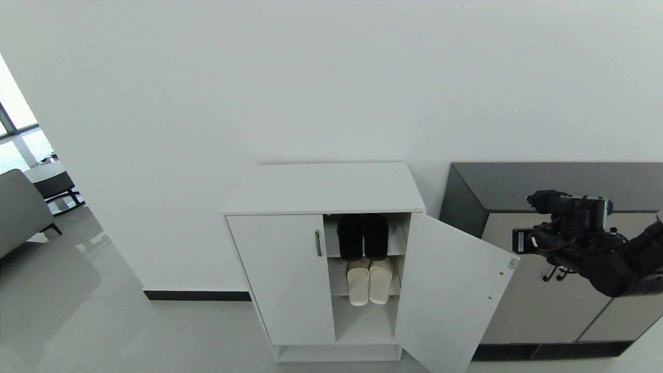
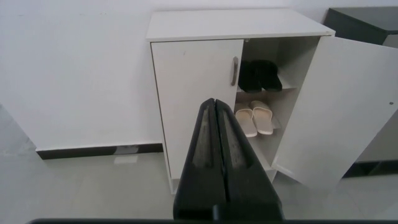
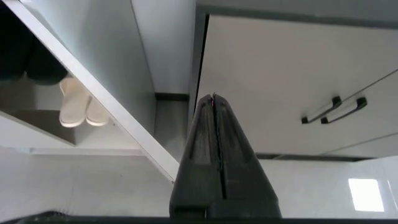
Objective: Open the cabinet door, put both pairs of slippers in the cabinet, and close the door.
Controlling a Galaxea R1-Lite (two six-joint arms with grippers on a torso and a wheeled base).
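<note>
Fingers (image 2: 202,146) of the left gripper (image 2: 215,102) were pressed flat together with nothing between them. The white shoe cabinet (image 2: 236,25) stood well beyond their tips, apart from them. Fingers (image 3: 200,143) of the right gripper (image 3: 213,99) were likewise closed on nothing. They pointed at the grey sideboard (image 3: 280,74), with the edge of the open right-hand door (image 3: 124,121) near them but not touching.

In the head view the cabinet (image 1: 321,186) stood against the wall (image 1: 331,77) in the lower middle of the frame. Its left-hand door (image 1: 279,280) was closed, with a slim handle (image 1: 318,243) at its inner edge. The right-hand door (image 1: 450,295) hung wide open toward the lower right.

Both pairs of slippers lay inside the open half. The black slippers (image 1: 362,235) sat side by side on the top shelf. The cream slippers (image 1: 369,280) sat on the shelf below, their near ends reaching over its front edge. The lowest compartment held nothing that could be made out.

At the right edge of the head view the right arm (image 1: 595,248) hung in front of the sideboard (image 1: 518,181). It was near the free edge of the open door and well apart from the slippers. Pale, glossy floor (image 1: 155,336) filled the lower left of that frame.
</note>
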